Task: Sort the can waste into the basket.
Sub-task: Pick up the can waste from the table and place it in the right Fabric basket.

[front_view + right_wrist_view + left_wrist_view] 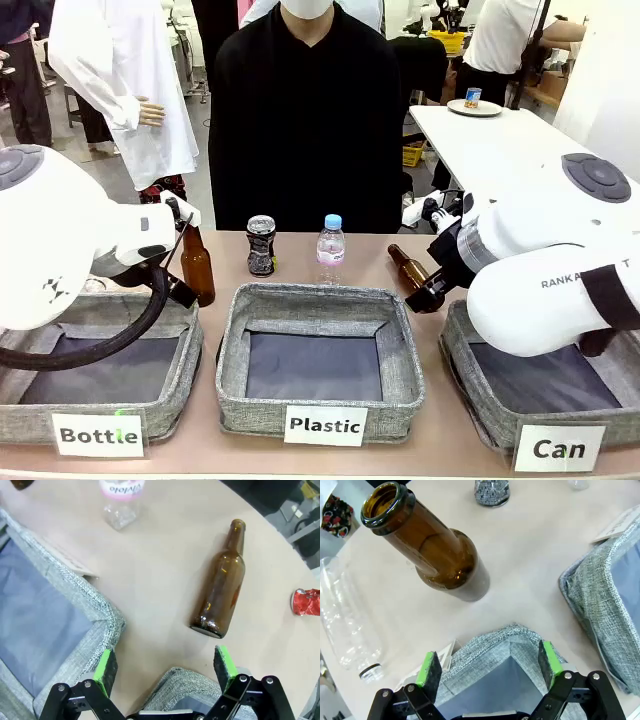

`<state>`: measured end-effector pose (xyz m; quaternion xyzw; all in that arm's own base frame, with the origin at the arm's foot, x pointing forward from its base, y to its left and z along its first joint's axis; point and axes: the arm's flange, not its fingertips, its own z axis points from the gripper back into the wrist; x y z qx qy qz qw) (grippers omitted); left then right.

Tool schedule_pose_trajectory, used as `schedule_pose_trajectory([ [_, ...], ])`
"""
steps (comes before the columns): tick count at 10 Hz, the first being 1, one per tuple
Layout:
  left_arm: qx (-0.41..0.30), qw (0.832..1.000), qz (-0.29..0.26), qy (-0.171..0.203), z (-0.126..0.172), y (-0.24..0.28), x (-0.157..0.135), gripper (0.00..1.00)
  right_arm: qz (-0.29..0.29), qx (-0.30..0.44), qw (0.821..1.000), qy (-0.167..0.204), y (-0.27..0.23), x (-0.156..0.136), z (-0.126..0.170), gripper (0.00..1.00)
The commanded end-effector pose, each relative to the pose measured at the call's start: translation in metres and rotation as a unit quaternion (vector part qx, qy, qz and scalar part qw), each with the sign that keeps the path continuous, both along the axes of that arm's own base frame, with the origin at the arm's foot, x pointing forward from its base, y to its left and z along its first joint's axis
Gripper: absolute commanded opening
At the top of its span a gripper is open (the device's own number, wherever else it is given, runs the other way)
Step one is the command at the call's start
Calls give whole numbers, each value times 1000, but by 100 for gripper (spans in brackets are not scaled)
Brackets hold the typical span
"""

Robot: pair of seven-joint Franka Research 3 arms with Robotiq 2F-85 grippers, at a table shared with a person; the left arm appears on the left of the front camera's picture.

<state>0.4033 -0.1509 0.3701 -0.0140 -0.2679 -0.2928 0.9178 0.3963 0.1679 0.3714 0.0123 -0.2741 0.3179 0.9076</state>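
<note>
Your 2 pairs of jaws stood wide open, empty; the red can (306, 602) lay on the desk (165, 555), apart from the right pair.

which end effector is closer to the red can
Right. The right end effector hangs over the Can basket corner, with the red can just beyond the lying brown bottle. The left end effector is at the table's other end, by the upright brown bottle.
</note>
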Motion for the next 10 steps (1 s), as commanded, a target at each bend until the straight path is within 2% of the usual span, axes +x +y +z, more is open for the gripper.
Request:
schedule_pose_trajectory([
  [1,0,1000,0,0,0,0,0,96,0,0,1000,0,0,0,0,100],
  [10,0,1000,0,0,0,0,0,96,0,0,1000,0,0,0,0,100],
])
